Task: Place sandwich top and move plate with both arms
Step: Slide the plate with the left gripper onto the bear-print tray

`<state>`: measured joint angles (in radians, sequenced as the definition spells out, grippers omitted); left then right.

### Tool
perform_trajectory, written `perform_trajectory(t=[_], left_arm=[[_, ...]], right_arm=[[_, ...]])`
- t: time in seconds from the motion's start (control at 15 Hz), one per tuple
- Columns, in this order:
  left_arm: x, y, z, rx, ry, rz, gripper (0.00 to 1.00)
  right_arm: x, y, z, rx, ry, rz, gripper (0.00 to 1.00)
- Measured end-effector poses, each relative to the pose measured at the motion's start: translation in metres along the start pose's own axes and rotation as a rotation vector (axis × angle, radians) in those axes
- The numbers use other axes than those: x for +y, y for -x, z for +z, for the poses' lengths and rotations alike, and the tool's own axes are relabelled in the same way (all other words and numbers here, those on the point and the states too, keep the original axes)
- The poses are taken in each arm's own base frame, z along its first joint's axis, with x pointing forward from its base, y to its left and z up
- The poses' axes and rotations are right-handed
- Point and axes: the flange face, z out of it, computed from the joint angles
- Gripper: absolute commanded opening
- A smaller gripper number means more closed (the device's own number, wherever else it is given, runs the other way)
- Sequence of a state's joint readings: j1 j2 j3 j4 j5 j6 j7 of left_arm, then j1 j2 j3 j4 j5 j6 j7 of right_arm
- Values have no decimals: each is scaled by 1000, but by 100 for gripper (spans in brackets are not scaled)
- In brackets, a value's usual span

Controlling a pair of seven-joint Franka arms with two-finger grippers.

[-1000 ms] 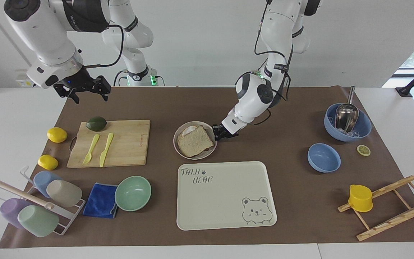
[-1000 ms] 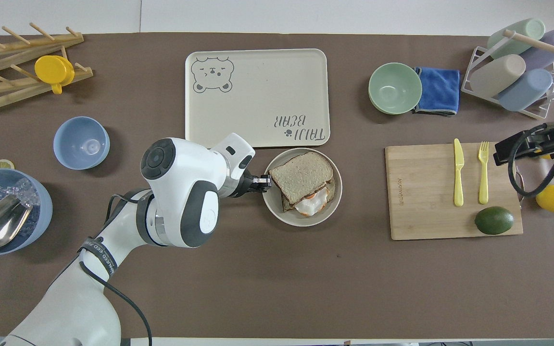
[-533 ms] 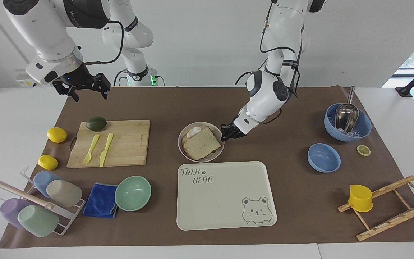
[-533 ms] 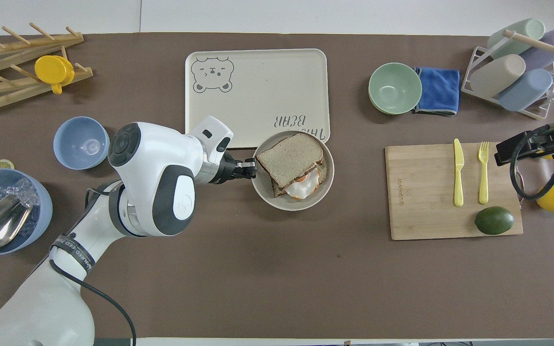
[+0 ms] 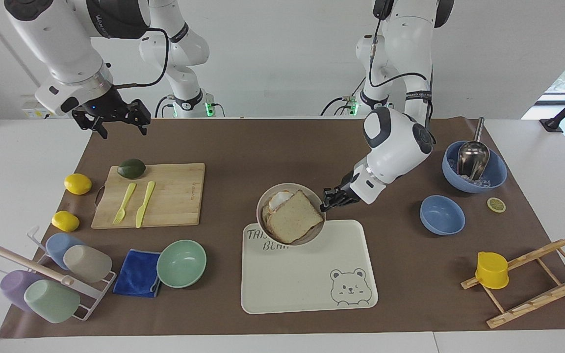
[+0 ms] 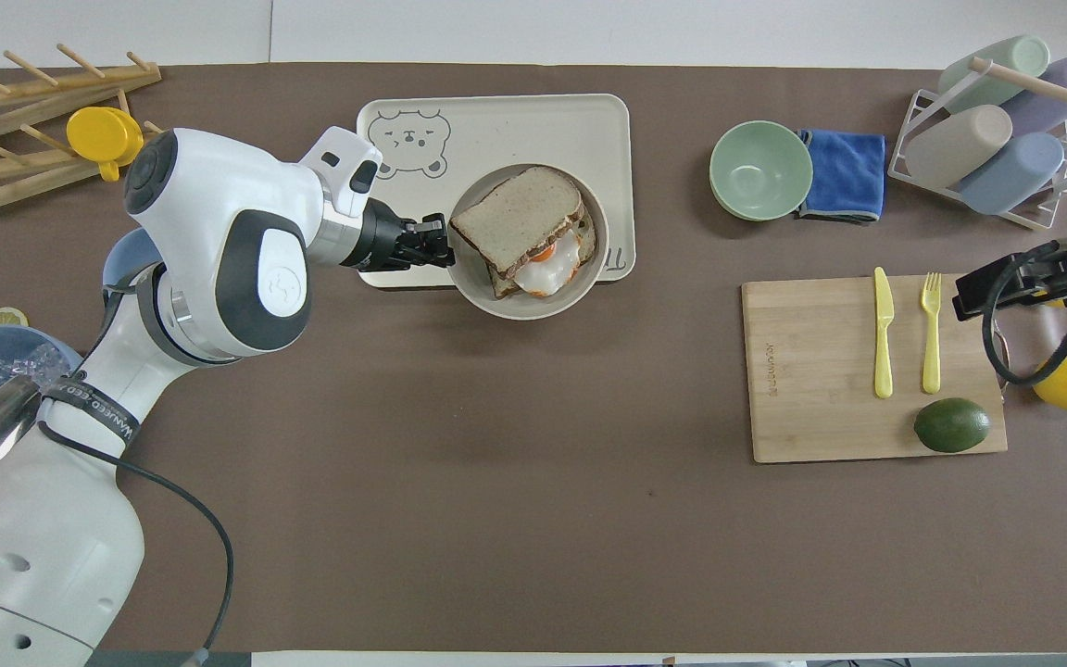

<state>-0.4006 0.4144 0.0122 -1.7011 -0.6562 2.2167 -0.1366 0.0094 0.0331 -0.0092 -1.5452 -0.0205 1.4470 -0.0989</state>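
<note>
The plate [image 5: 264,202] carries a bread slice with a fried egg [image 6: 543,270], and the sandwich top [image 5: 293,223] lies on that. My left gripper [image 5: 328,198] is shut on the plate's rim at the side toward the left arm's end and holds the plate over the edge of the cream bear tray [image 5: 307,284] that is nearer to the robots. In the overhead view the plate [image 6: 533,310], the sandwich top [image 6: 515,220] and the left gripper [image 6: 436,243] show over the tray [image 6: 496,120]. My right gripper [image 5: 121,131] waits, open and empty, over the mat by the cutting board; it also shows in the overhead view [image 6: 969,301].
A cutting board [image 5: 174,196] holds a yellow fork, a knife and an avocado [image 5: 131,168]. Two lemons [image 5: 77,184], a mint bowl [image 5: 181,263], a blue cloth and a cup rack are at the right arm's end. Blue bowls [image 5: 442,214] and a wooden rack [image 5: 527,279] are at the left arm's end.
My left gripper has carried the plate with the sandwich away from the robots, from the mat to over the tray's nearer edge. The right arm has barely moved.
</note>
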Motion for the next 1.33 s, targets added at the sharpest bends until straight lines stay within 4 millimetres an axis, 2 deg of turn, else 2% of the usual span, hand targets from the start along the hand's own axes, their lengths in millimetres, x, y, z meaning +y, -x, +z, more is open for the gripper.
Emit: perform_trajectory(t=[0.27,0.4,0.67,1.2,1.27,1.33], left_arm=[[-18,-41,19,26,-17,-45,0],[-26,-53,27,36,-25,-59,0],[-33,-62,31,82,-28,-76,0],[-43,-69,42,129,-40,-105,1],[-44,-69,43,129,-42,-105,43],[-44,-68,43,129,-45,-104,59]], right_arm=[[2,1,1,-8,-1,4,100],[8,2,1,-10,-3,14,100],[26,4,2,-11,-8,47,100],[38,6,2,-11,-12,69,100],[39,6,2,-11,-12,70,100],[40,7,2,-10,-12,73,100]])
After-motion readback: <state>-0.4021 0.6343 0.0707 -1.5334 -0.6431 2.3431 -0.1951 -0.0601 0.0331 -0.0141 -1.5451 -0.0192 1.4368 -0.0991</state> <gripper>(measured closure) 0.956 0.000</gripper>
